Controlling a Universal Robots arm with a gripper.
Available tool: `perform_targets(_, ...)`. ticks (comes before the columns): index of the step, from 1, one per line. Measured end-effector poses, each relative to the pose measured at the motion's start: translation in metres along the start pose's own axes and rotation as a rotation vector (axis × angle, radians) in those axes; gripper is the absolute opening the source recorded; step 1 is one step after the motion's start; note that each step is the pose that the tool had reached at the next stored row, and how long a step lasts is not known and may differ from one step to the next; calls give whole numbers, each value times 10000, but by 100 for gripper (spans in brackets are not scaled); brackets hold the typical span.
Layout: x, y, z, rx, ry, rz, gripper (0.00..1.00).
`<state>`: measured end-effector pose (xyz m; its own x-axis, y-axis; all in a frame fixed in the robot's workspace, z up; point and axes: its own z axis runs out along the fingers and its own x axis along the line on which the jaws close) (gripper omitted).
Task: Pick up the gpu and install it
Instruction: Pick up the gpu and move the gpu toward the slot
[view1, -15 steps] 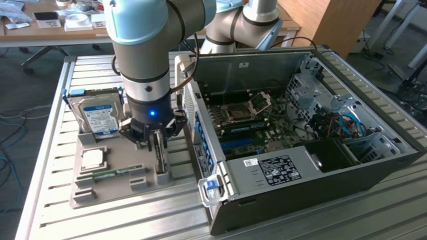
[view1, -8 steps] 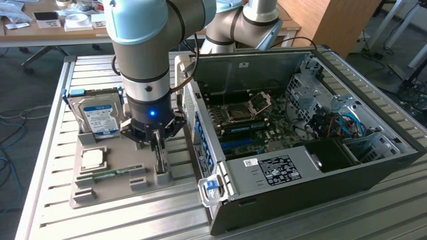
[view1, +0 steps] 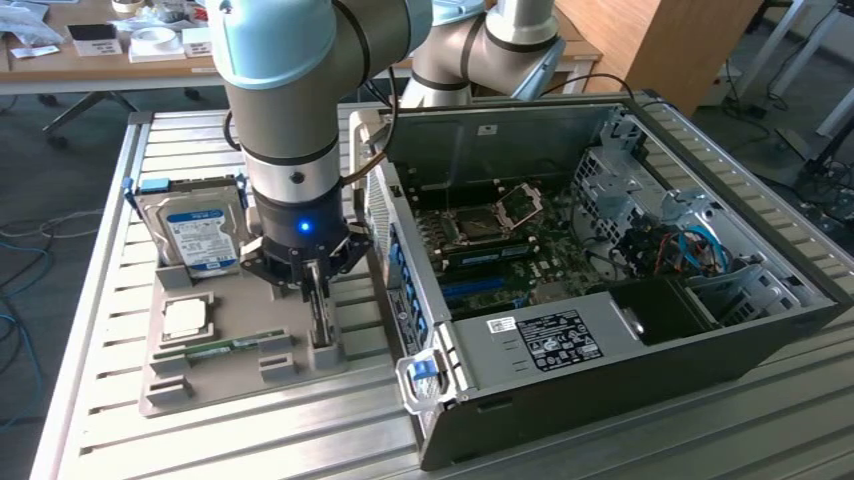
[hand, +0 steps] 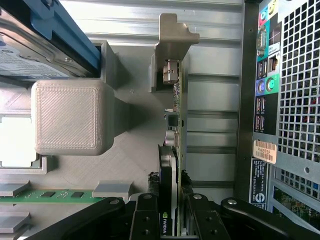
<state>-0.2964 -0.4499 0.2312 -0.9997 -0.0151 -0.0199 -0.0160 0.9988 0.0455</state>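
The gpu (hand: 171, 127) stands on its edge in a slot of the grey printed holder (view1: 220, 385), its pale metal bracket (hand: 172, 55) at the far end. In the exterior view the card (view1: 323, 322) shows as a thin dark strip just under the arm's wrist. My gripper (hand: 172, 220) is straight down over it, with one black finger (hand: 146, 215) on each face of the card. The jaws are closed against the card, which still sits in its slot. My gripper (view1: 315, 285) is at the holder's edge nearest the open computer case (view1: 601, 250).
The holder also carries a hard drive (view1: 198, 235) with a blue-white label, a processor chip (view1: 184, 318) and a green memory stick (view1: 230, 347). The case's rear port panel (hand: 265, 90) stands close beside the card. A slatted metal table (view1: 94, 300) lies beneath everything.
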Motion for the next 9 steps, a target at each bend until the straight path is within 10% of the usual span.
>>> perform_targets(9,0,0,0,0,-1,0,27)
